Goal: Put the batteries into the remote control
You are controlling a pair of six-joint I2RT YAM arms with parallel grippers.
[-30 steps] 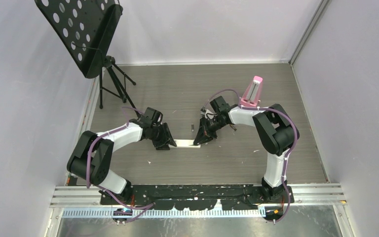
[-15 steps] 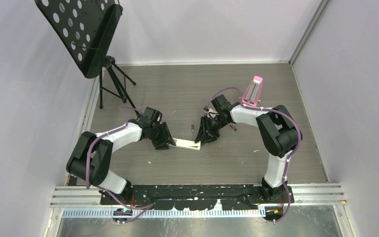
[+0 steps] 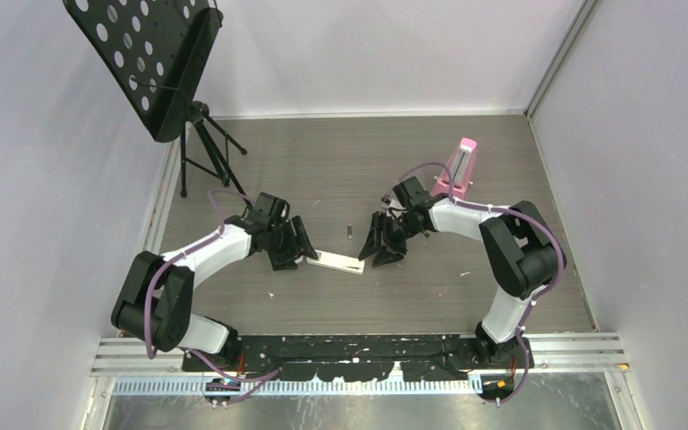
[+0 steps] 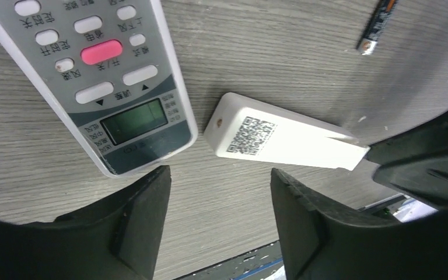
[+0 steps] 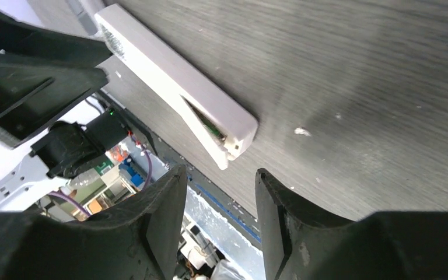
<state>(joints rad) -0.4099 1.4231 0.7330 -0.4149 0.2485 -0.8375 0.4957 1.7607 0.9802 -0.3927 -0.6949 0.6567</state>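
Remote control: flat on table, back up. Left gripper at its 9 o'clock, right gripper at 3 o'clock; both jaws apart, grasping nothing. Cover looks ajar. Step: opening compartment. Next: you free cover, fetch battery at 12 o'clock.

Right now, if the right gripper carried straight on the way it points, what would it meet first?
Most likely the short remote: its near end lies just ahead of the right gripper, in line with the gap between the open jaws. Depth is unclear, so the table might come first.
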